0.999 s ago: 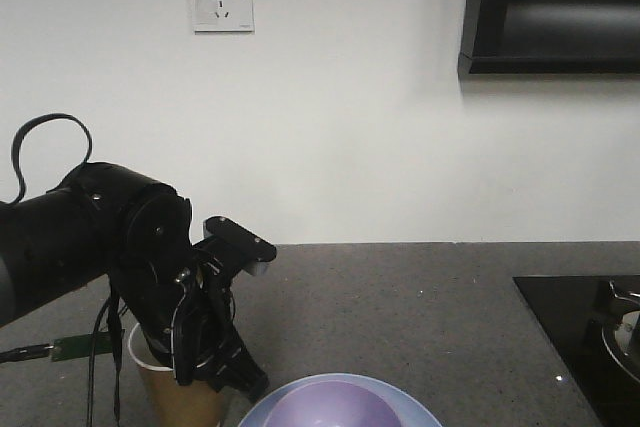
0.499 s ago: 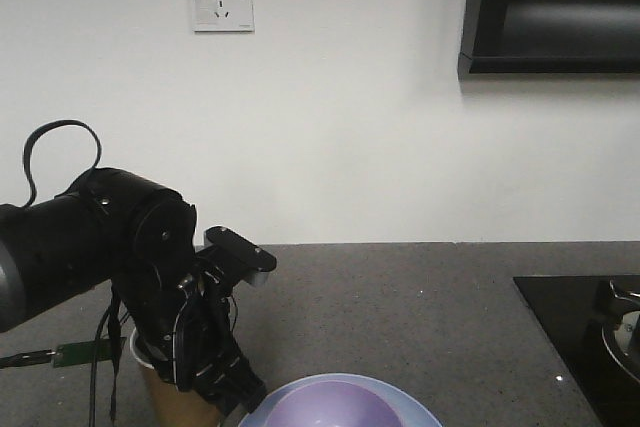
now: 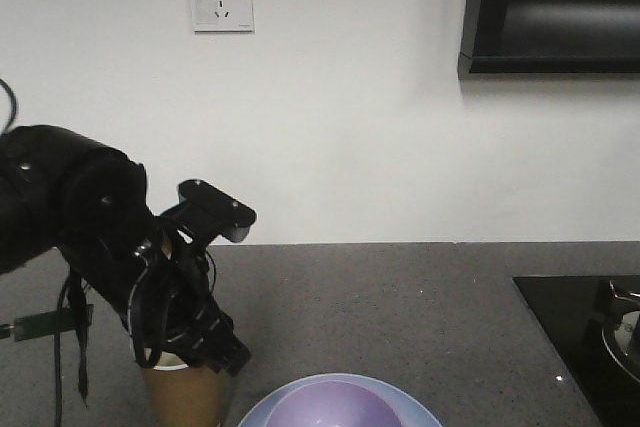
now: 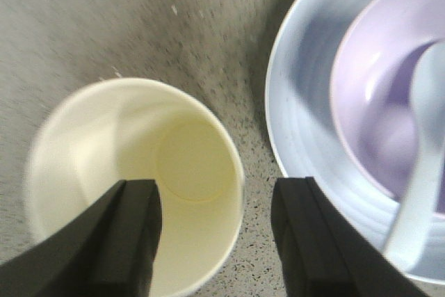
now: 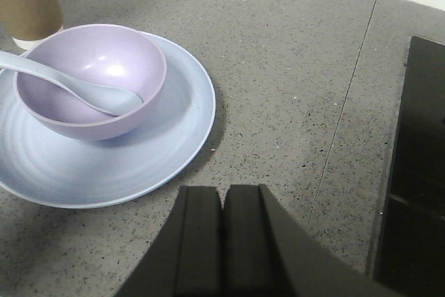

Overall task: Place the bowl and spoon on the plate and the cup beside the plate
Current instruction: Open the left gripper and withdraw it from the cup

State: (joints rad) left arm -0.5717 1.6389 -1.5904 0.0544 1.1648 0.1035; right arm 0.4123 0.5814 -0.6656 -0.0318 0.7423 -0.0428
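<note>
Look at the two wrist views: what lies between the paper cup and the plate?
Nothing: a bare strip of speckled grey counter separates the cup from the plate in the left wrist view. The right wrist view shows the cup just behind the plate's rim.

Speckled grey stone table (image 5: 292, 53), seen from three views, its surface running back to a white wall in the front view. Directly on it rests a round pale blue plate (image 5: 170, 137), which carries a lavender bowl (image 5: 135, 113) with a pale blue spoon (image 5: 62, 85) lying in it, scoop down and handle leaning over the rim. Just beside the plate, not touching it, a brown paper cup (image 4: 132, 172) stands upright on the table, its white inside visible from above. A black glass cooktop (image 3: 575, 332) is set into the table at the right, well apart from the plate.
</note>
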